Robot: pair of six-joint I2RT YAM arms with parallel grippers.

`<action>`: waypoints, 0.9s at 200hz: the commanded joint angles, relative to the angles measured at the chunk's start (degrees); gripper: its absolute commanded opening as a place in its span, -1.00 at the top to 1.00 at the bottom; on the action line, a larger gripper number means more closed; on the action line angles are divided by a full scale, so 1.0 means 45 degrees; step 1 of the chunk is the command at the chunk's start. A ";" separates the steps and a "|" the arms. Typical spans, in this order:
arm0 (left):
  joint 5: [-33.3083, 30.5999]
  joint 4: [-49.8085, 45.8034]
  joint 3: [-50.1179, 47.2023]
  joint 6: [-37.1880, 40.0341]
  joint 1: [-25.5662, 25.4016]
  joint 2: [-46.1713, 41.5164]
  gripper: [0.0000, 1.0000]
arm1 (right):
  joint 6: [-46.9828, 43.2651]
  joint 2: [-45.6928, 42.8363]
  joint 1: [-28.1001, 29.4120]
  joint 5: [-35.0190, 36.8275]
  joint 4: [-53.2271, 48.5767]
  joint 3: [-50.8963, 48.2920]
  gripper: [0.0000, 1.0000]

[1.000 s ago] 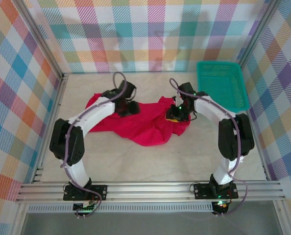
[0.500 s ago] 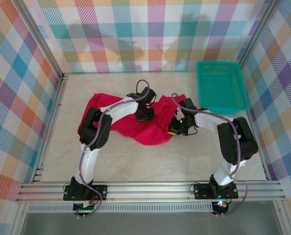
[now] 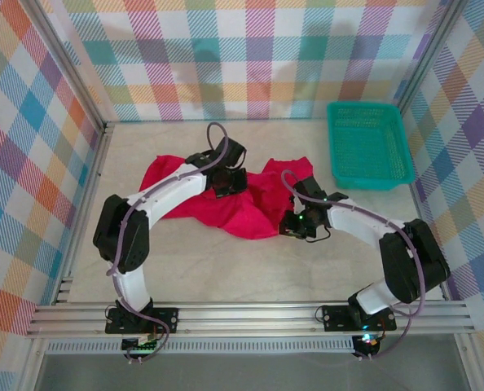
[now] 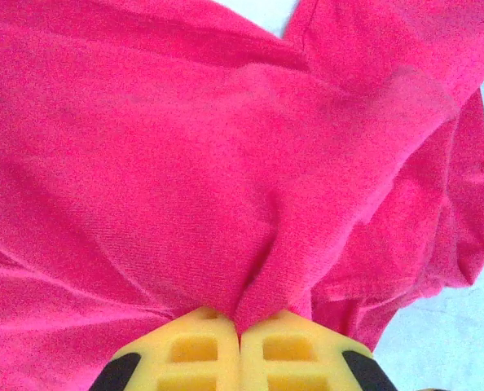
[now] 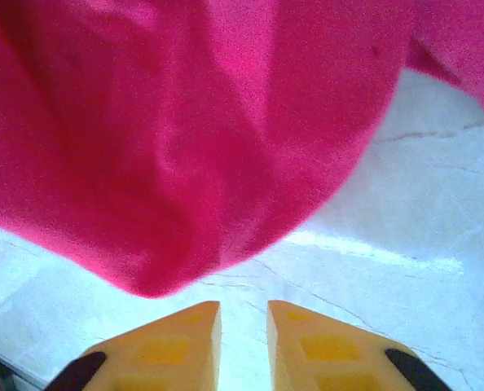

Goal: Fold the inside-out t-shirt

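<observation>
Left fingers [image 4: 217, 342]: pressed together, pinching a raised fold of the red t-shirt [image 4: 185, 163]. The cloth fans out ahead of the tips and to both sides, creased.

Right fingers [image 5: 203, 330]: slightly spread, with a narrow gap and nothing in it. A rounded shirt edge sits just ahead of the tips, mostly to their left, not touching them. Bare pale counter [image 5: 405, 269] shows below and ahead-right.

Top view: the shirt is bunched on the counter under both wrists. The teal basket [image 3: 369, 147] is well apart, beyond the right fingers.
</observation>
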 commanded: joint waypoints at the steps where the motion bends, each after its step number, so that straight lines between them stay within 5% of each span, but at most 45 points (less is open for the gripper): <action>1: 0.0387 0.0459 -0.0813 -0.0376 -0.0063 0.0030 1.00 | -0.0222 -0.0100 0.0090 0.0349 -0.0262 0.1251 0.32; 102: 0.0211 0.0073 -0.0667 -0.0167 -0.0064 -0.0040 1.00 | -0.0160 0.6623 0.0110 -0.0055 0.0932 0.7527 -0.02; 113: 0.0176 0.0002 -0.0648 -0.0142 -0.0045 -0.0131 1.00 | 0.0054 0.7093 0.0109 -0.0004 0.0919 0.8099 0.20; 128: 0.0274 -0.0120 -0.0597 -0.0058 0.0023 -0.0286 1.00 | -0.0028 0.7339 0.0110 -0.0079 0.0313 0.8764 1.00; 180: 0.1942 0.0761 -0.1140 -0.0203 0.1182 -0.0539 1.00 | -0.2033 0.3125 0.0080 -0.0777 -0.2649 0.6959 1.00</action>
